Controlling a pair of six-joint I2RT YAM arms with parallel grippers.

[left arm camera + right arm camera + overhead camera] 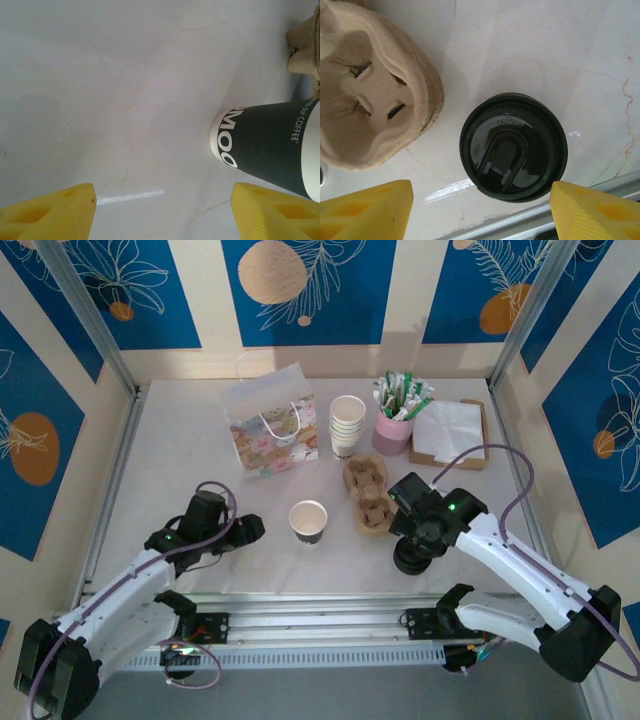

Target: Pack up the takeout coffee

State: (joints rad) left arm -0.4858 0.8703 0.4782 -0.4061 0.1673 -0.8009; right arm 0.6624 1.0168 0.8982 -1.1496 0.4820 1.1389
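Top external | cup (308, 522) upright, mouth up | left hand (163, 200) apart | right hand (482, 200) apart

Blue leaf-print walls (340, 300) — pale marbled table (180, 470) below.

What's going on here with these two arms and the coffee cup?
Two robot arms are preparing a takeout coffee. The paper cup stands lidless in the middle of the table, just ahead of the open left gripper. The right gripper hangs open over a black lid lying beside the cardboard carrier. Neither holds anything. A gift bag stands behind.
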